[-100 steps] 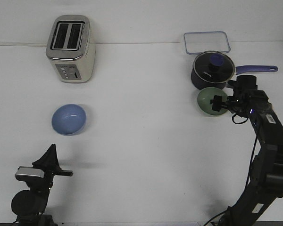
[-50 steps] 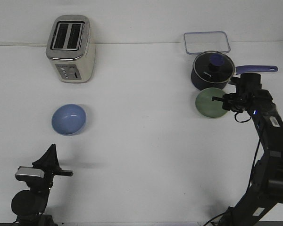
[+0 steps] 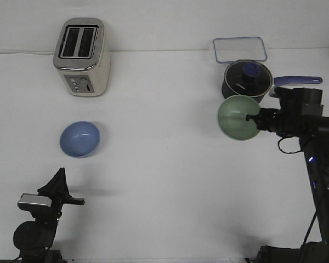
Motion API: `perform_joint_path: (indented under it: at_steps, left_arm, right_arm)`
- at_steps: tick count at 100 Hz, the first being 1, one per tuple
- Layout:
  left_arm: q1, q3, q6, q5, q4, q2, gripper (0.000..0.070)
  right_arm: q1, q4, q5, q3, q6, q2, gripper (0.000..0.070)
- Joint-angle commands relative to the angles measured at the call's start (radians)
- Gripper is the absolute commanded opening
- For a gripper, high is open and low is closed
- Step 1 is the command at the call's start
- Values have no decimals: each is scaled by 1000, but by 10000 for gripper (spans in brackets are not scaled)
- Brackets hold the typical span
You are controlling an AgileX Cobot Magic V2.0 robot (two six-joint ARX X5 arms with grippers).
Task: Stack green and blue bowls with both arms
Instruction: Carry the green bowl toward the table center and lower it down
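The pale green bowl hangs in the air at the right, tipped so its inside faces the camera. My right gripper is shut on its right rim and holds it above the table, in front of the saucepan. The light blue bowl sits upright on the table at the left. My left gripper rests low near the front left edge, well short of the blue bowl; it is shut and empty.
A dark blue lidded saucepan with a long handle stands just behind the lifted bowl. A clear lidded container lies at the back right. A silver toaster stands at the back left.
My right gripper has lifted the green bowl off the table, tipping it and carrying it slightly left. The left arm and blue bowl have not moved.
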Motion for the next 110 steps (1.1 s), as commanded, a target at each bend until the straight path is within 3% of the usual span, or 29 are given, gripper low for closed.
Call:
perform_joint_path:
  at_steps: [1, 28, 54, 85, 110]
  left_arm:
    - [0, -19, -2, -2, 10, -1, 15]
    - [0, -19, -2, -1, 10, -1, 15]
    - [0, -19, -2, -1, 10, -1, 15]
    - [0, -19, -2, -2, 10, -1, 15]
    - [0, -19, -2, -2, 14, -1, 14]
  right_arm:
    - [59, -4, -12, -29, 1, -38, 0]
    - [363, 0, -2, -173, 22, -106, 0]
    - [607, 92, 87, -269, 70, -78, 0]
    - [709, 158, 153, -341, 79, 27, 0]
    - [720, 183, 153, -341, 76, 86, 1]
